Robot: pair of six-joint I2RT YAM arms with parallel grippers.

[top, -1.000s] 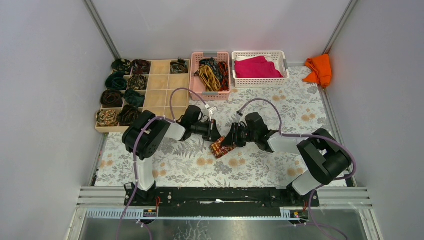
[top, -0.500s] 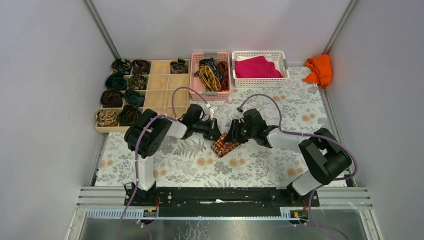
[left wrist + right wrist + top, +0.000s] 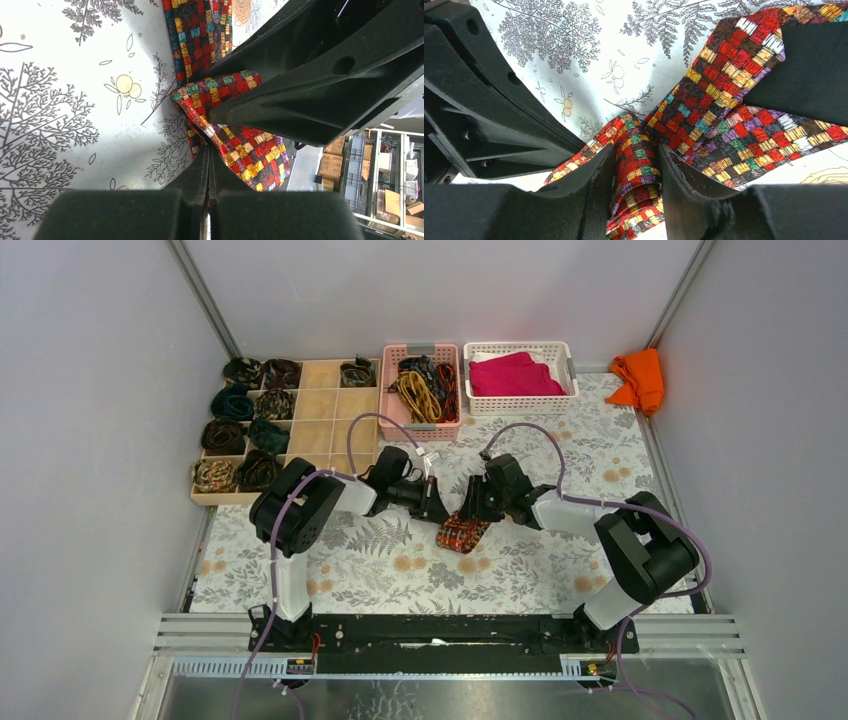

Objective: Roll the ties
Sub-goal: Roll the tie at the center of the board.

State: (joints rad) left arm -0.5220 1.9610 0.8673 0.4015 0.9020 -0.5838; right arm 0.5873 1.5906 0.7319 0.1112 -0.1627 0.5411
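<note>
Floral-printed surface (image 3: 360, 560) carries the tie (image 3: 463, 535) at centre frame. Left pincer (image 3: 207, 155) is clenched on a fold of it. Right pincer (image 3: 635, 160) straddles the bunched section. Risk: uneven pull between pincers would likely slacken the folds and unravel the roll.

On the table (image 3: 380, 560), the tie (image 3: 463, 533) lies between the two claws. One fold is caught at the tips of the left claw (image 3: 438, 513), another stands between the fingers of the right claw (image 3: 468, 512), and the rest trails just in front of them. Behind and to the left of the left claw sits a compartment tray (image 3: 330, 400), with rolled ties (image 3: 245, 435) mostly in its left cells. Directly behind the claws stands a basket (image 3: 388, 390) of loose ties (image 3: 420, 390). A second basket (image 3: 520, 408), to its right, holds a folded cloth (image 3: 512, 375). Well behind and to the right of the right claw, a crumpled cloth (image 3: 640, 378) lies in the table's corner.
</note>
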